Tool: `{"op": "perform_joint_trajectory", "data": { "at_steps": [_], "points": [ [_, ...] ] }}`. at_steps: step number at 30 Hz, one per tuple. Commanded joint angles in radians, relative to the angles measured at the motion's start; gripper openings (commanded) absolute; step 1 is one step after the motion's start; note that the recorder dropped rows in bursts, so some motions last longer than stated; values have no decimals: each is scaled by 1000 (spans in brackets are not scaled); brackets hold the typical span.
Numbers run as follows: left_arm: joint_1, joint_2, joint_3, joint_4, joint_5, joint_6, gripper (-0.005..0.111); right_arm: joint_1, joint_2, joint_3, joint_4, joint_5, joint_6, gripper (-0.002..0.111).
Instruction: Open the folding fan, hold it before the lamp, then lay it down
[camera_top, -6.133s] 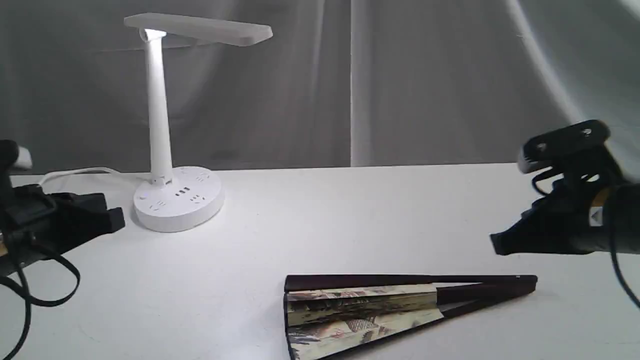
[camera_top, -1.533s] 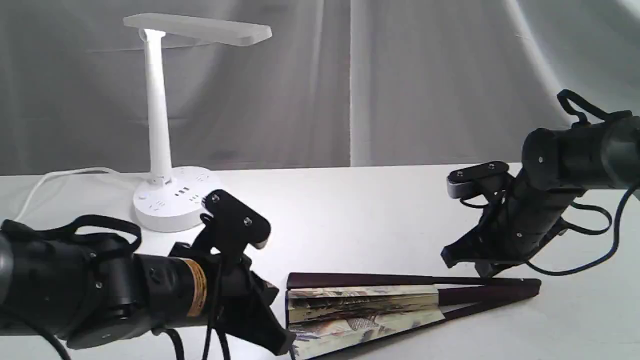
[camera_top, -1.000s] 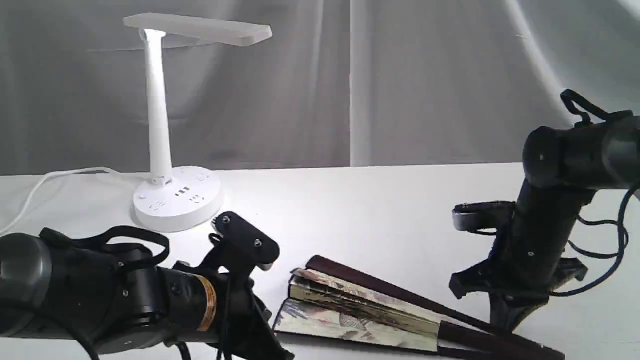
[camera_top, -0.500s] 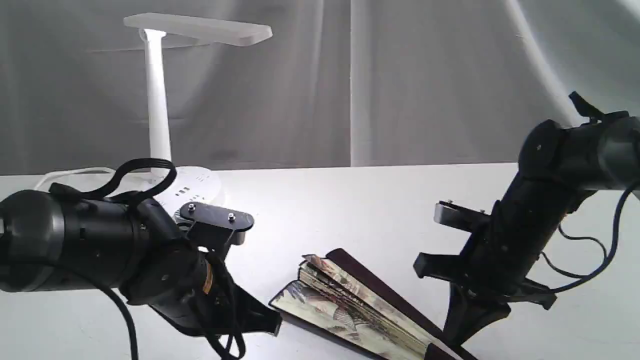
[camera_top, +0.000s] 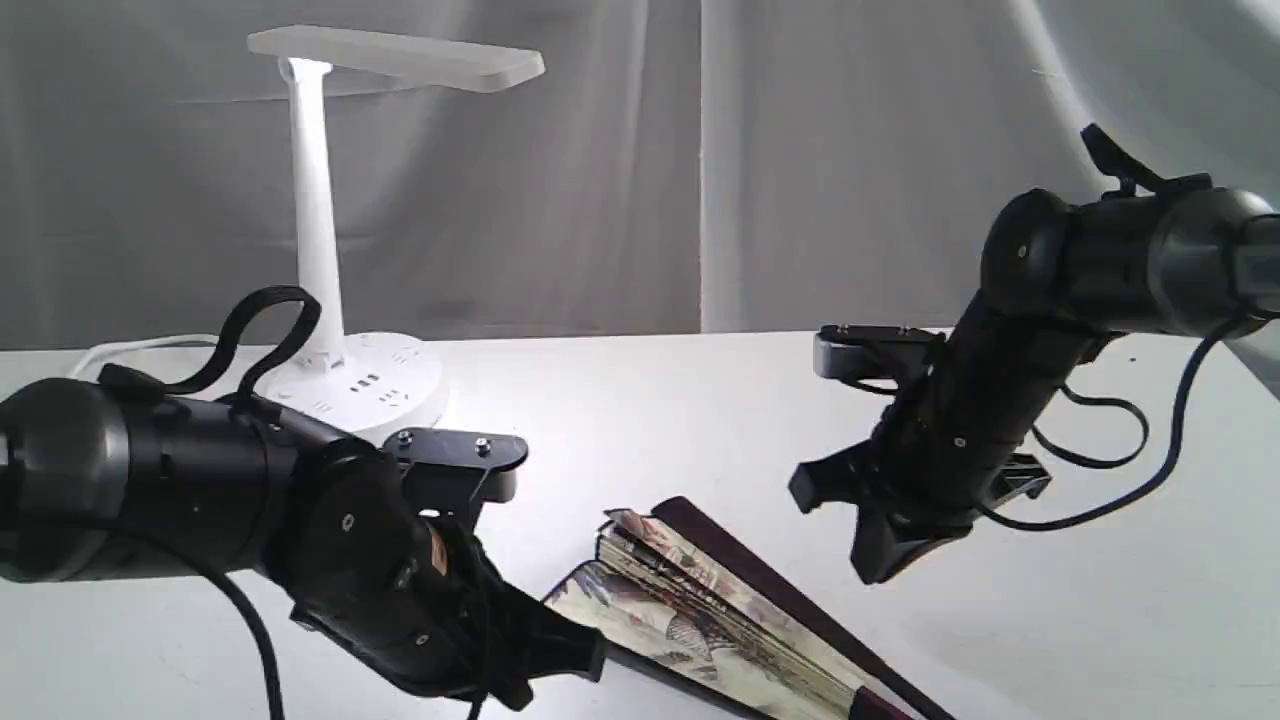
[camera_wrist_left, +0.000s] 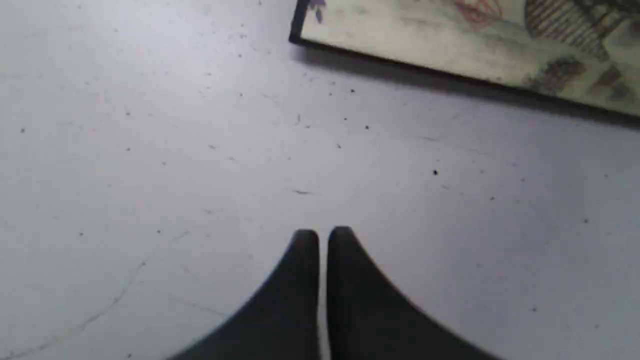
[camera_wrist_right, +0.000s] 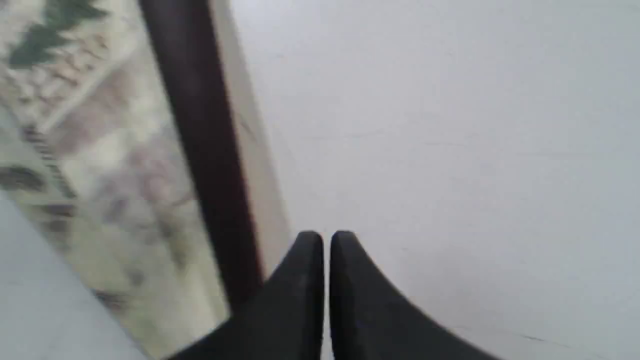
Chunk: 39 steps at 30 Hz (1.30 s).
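- Broadly, the counter (camera_top: 700, 400) carries everything. It is white and bare around the fan, so there looks to be room to swing a guard outward.
- Lamp (camera_top: 318, 250): it stands at the back left of the exterior view, head pointing right, well apart from the fan. Nothing is held before it, so I judge that step not yet begun.
- Fan (camera_top: 700, 610): it lies flat on the counter near the front edge of the exterior view, between the two arms. It is spread only into a narrow wedge, with the pleats bunched against the dark upper guard and one painted panel showing. I judge that opening, the first step, is in hand and far from done.
- Left fingers (camera_wrist_left: 302, 270): clenched together on nothing, low over the counter. They are near the fan's black-edged paper corner but apart from it, with bare counter between in the wrist view.
- Right fingers (camera_wrist_right: 307, 280): also clenched and empty. The exterior view shows them raised clear of the counter, above the rib end. The blurred wrist view puts the dark guard just beside the tips.
- Next move, as I judge it: shut fingers can only push. One pair should spread and take a guard near the pivot. The other pair should then catch the opposite guard and draw it round, gently, since the paper could crease.
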Motion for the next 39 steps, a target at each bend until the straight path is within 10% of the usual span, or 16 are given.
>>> {"op": "perform_joint_trajectory", "data": {
  "at_steps": [1,6,31,39],
  "points": [
    [-4,-1,-4,-23,-30,18,0,1,2,5,-178,26,88,3],
    [-4,-1,-4,-23,-30,18,0,1,12,22,-269,255,239,3],
    [-4,40,-2,-12,-111,18,0,271,15,98,17,187,209,3],
    [-4,22,-2,45,-114,18,0,254,11,76,-288,235,161,3]
  ]
}}
